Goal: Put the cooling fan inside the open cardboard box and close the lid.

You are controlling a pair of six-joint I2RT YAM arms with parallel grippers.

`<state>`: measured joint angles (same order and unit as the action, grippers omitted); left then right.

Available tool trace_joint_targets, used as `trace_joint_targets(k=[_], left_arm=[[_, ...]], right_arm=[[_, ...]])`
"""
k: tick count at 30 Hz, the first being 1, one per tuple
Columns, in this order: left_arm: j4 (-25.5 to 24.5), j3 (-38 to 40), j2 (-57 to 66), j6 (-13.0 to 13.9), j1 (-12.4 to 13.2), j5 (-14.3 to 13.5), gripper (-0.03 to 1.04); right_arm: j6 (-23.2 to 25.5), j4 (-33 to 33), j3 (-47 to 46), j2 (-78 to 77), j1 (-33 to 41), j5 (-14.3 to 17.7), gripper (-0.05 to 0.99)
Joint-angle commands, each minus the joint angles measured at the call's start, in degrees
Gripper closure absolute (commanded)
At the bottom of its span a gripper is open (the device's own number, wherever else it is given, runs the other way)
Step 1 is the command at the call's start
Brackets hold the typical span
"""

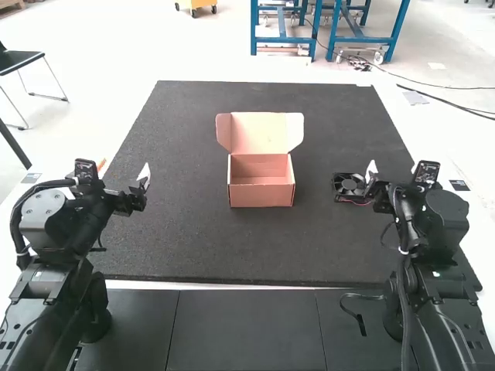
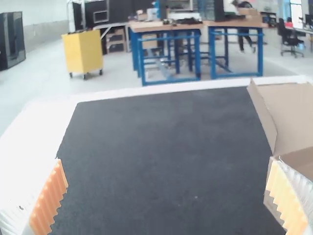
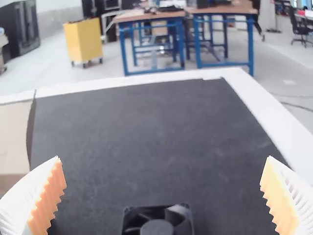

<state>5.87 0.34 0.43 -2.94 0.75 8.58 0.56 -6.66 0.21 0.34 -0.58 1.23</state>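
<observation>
**At the mat's middle, an open box; to its right, the fan**

On the white tabletop (image 2: 34, 127) lies a black mat (image 1: 193, 232) with a fine, grainy surface. A small brown cardboard box (image 1: 261, 179) stands at its middle, rectangular and plain-sided. The lid (image 1: 259, 133) stands upright along the box's far wall, with a rounded flap at each end, and the inside is open to view.

The cooling fan (image 1: 349, 184) lies flat on the mat, well to the right of the box. It is a square black frame around a round hub with curved blades.

The right arm (image 1: 429, 220) stands at the near right. The right jaws are spread wide well above the mat, and the fan lies lower down, clear of both fingers. Those fingers are white and ribbed, faced with orange saw-toothed pads (image 3: 46, 196).

The left arm (image 1: 54, 224) stands at the near left. The left jaws are likewise spread wide over bare mat, well to the left of the box and holding nothing.
</observation>
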Motion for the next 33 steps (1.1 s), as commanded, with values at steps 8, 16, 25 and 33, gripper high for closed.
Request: trace_joint_targets(k=[8,16,25,33], left_arm=[[2.5,4.9,1.6,-1.9,0.5,-4.4,0.05],[2.7,14.7,14.3,-2.0,0.7,-6.1,0.05],[-18.2,41.1,35.6,-3.1,0.5,-11.0,0.05],[-18.6,48.8,44.0,-5.7,-2.5,9.8,0.04]], right_arm=[[1.3,-6.7,2.5,1.1,-3.4,1.8,0.02],[1.4,-5.6,16.1,18.6,-3.7,2.3,0.02],[4.6,18.8,45.2,41.7,-3.7,4.3,0.02],[4.6,41.3,61.4,51.6,-3.0,-1.9,0.03]])
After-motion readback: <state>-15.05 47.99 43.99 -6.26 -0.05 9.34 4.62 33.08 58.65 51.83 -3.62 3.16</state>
